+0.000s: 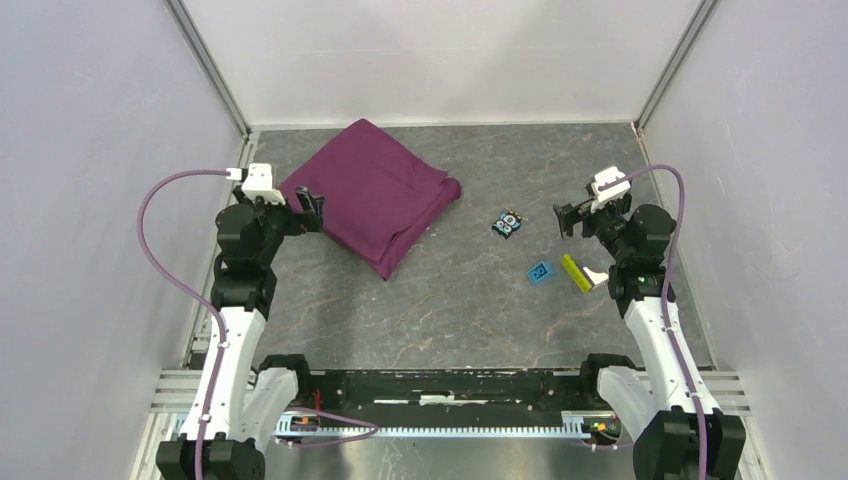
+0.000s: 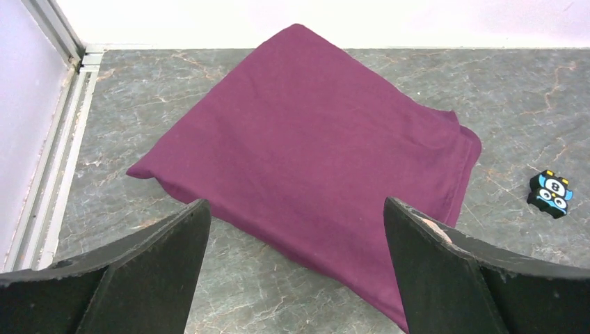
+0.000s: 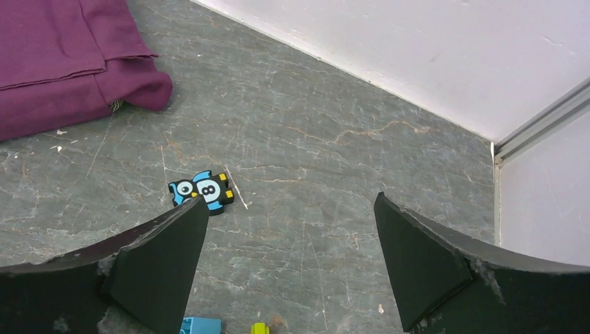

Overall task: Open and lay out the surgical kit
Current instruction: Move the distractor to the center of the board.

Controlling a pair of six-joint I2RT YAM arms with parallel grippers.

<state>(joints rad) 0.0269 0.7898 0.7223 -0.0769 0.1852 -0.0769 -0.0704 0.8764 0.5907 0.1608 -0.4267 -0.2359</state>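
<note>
The surgical kit is a folded plum-purple cloth bundle (image 1: 375,195) lying at the back left of the table. It lies in the middle of the left wrist view (image 2: 313,146), and its right corner shows in the right wrist view (image 3: 62,62). The tray, instruments, packet and gauze are hidden. My left gripper (image 1: 310,208) is open and empty, just left of the bundle's near-left edge, its fingers (image 2: 167,250) above the table. My right gripper (image 1: 568,217) is open and empty at the right, well apart from the bundle.
A small blue owl-figure block (image 1: 508,224) lies right of the bundle; it also shows in the left wrist view (image 2: 550,193) and the right wrist view (image 3: 202,191). A blue block (image 1: 540,272) and a yellow-green block (image 1: 575,273) lie near the right arm. Walls enclose the table.
</note>
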